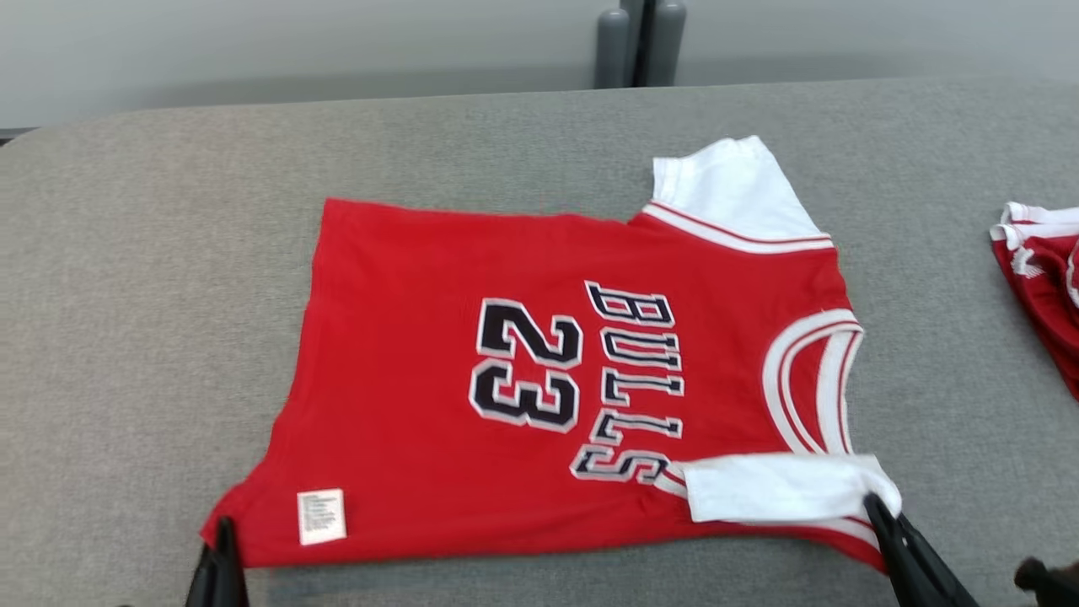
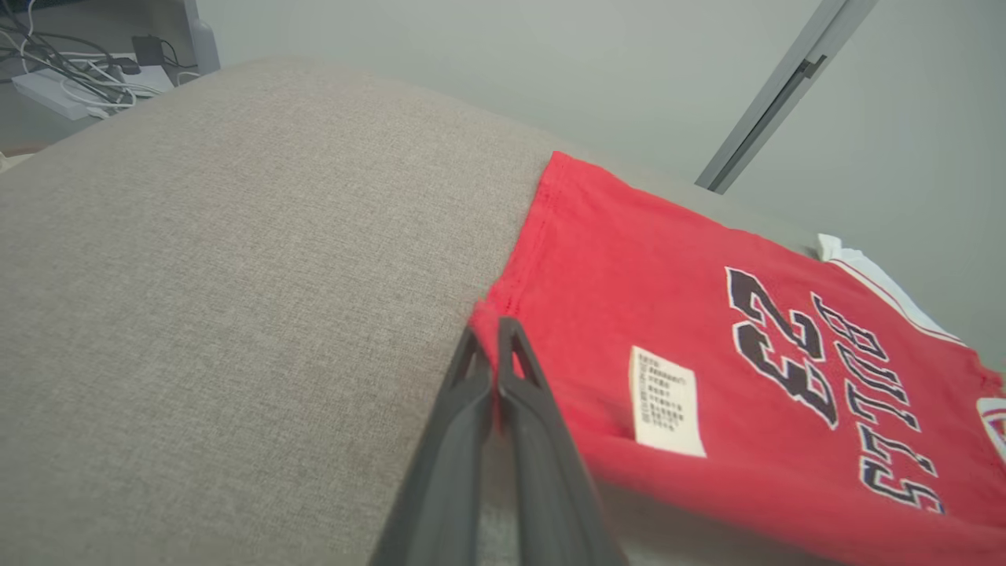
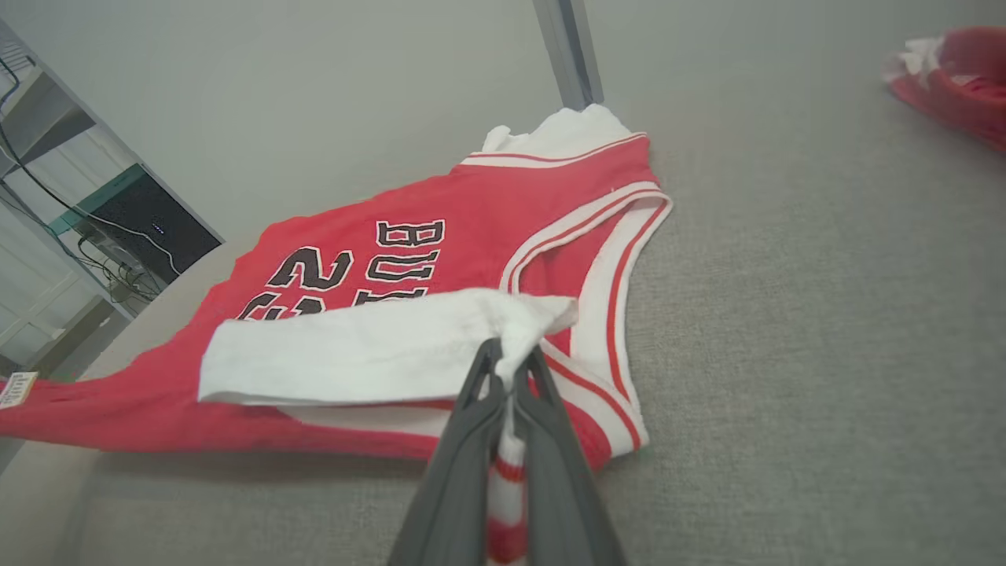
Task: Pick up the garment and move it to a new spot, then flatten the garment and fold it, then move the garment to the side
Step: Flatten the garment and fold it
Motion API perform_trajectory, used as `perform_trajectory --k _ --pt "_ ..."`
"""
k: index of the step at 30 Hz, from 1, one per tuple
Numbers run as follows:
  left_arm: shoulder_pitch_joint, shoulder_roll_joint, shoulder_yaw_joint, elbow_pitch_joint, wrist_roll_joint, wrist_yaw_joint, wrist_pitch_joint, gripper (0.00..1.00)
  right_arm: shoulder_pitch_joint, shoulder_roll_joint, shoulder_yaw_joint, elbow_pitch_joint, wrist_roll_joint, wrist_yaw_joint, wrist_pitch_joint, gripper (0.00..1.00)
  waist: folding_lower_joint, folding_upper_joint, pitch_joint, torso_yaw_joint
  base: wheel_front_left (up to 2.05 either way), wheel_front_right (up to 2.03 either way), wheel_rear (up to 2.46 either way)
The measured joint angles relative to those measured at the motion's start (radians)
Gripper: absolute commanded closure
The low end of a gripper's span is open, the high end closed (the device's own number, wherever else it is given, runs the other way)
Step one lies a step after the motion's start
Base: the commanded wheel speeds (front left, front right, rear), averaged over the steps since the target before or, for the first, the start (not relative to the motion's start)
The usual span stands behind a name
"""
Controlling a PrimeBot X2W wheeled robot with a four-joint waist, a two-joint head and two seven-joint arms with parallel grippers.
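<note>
The garment (image 1: 539, 379) is a red jersey with white sleeves, "BULLS" and "23" in black, lying on the grey table (image 1: 152, 320) with its near edge lifted. My left gripper (image 1: 223, 529) is shut on the hem corner near a white label (image 1: 321, 516). The left wrist view shows the garment (image 2: 707, 369) with that gripper (image 2: 491, 330) pinching red cloth. At the near right, my right gripper (image 1: 872, 504) is shut on the shoulder, with the white sleeve (image 1: 780, 487) folded over the chest. In the right wrist view this gripper (image 3: 511, 358) clamps white and red cloth of the garment (image 3: 471, 228).
Another red and white garment (image 1: 1041, 270) lies bunched at the table's right edge, also in the right wrist view as a red garment (image 3: 955, 75). Grey posts (image 1: 641, 42) stand behind the table's far edge. Cables and a power strip (image 2: 63, 75) lie beyond the table's left end.
</note>
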Motion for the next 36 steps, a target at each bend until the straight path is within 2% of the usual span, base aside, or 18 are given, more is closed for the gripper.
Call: perform_trajectory --k 6,10,16,23,32,33,34,35,36 --pt "0.026 0.000 -0.026 -0.066 0.017 0.027 0.033 1.00 0.051 0.031 -0.030 -0.028 -0.040 0.000 0.000 1.00 0.0001 0.0000 -0.006 0.000 0.00 0.00 0.00" --pt "0.015 0.017 -0.047 -0.067 0.026 0.016 0.048 1.00 0.044 0.040 -0.035 -0.031 -0.065 0.000 0.000 1.00 0.0000 0.0000 -0.001 -0.015 0.00 0.00 0.00" --pt "-0.089 0.046 -0.048 -0.044 0.031 -0.004 0.060 1.00 -0.029 0.050 -0.036 -0.052 -0.106 0.000 0.000 1.00 0.0000 0.0000 0.023 -0.037 0.00 0.00 0.00" --pt "-0.237 0.077 -0.056 0.048 0.033 -0.039 0.073 1.00 -0.112 0.044 -0.016 -0.022 -0.110 0.000 0.000 1.00 0.0000 0.0000 0.067 -0.067 0.00 0.00 0.00" --pt "-0.310 0.063 -0.040 0.281 -0.009 -0.060 0.023 1.00 -0.189 0.054 0.039 0.107 -0.085 0.000 0.000 1.00 0.0000 0.0000 0.110 -0.093 0.00 0.00 0.00" --pt "-0.310 0.062 -0.039 0.301 -0.012 -0.065 0.014 0.99 -0.195 0.055 0.041 0.118 -0.081 0.000 0.000 0.80 0.0001 0.0000 0.112 -0.096 0.00 0.00 0.00" --pt "-0.311 0.061 -0.039 0.318 -0.013 -0.067 0.004 0.62 -0.199 0.055 0.042 0.126 -0.080 0.000 0.000 0.57 0.0000 0.0000 0.112 -0.097 0.00 0.00 0.00" --pt "-0.312 0.059 -0.039 0.330 -0.014 -0.072 -0.008 0.00 -0.203 0.057 0.036 0.135 -0.082 0.000 0.000 0.26 0.0000 0.0000 0.111 -0.097 0.00 0.00 0.00" --pt "-0.313 0.056 -0.038 0.340 -0.015 -0.073 -0.023 0.00 -0.206 0.060 0.025 0.140 -0.090 0.000 0.000 0.00 0.0001 0.0000 0.108 -0.097 0.00 0.00 0.00"
